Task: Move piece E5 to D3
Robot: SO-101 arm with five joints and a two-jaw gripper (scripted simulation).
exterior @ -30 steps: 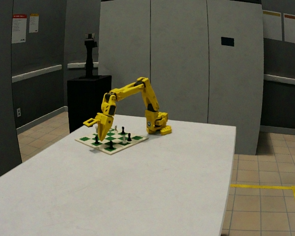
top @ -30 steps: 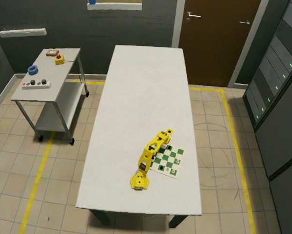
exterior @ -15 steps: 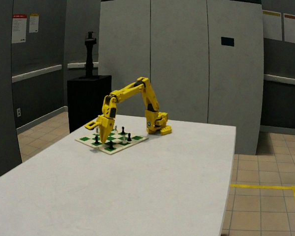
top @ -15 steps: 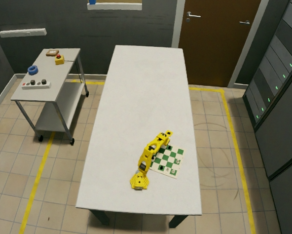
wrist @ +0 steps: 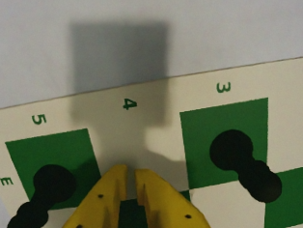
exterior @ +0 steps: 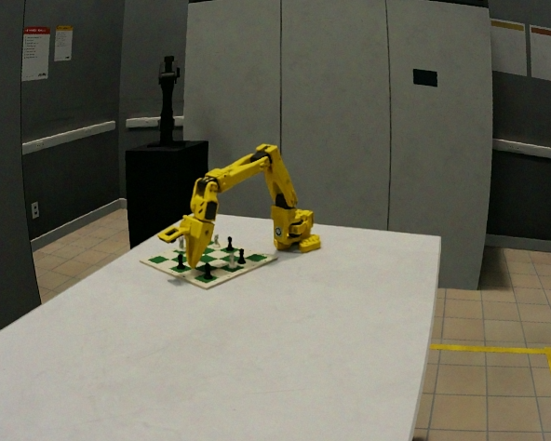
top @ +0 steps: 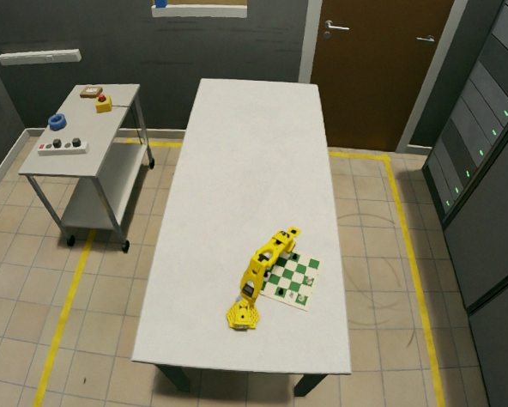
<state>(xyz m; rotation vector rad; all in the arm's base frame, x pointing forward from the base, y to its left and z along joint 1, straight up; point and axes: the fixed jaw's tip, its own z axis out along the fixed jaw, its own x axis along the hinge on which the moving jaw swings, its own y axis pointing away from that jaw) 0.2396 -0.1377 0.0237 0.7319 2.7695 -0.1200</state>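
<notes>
Tool (wrist: 128, 175) has its jaws together on nothing, tip low over the column-4 squares near the board (wrist: 145, 103) edge. Black piece on E5 (wrist: 45, 190) stands just to the left in the wrist view (upright, I think; view cropped).

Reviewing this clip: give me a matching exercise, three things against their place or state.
Things:
1. gripper
2. black piece on E5
3. black piece on E3

States:
a. on a green square under the 3
b. shut, holding nothing, low over column 4
c. on the green square by the 5 and E labels

Pairs: 1-b, 2-c, 3-a
</notes>
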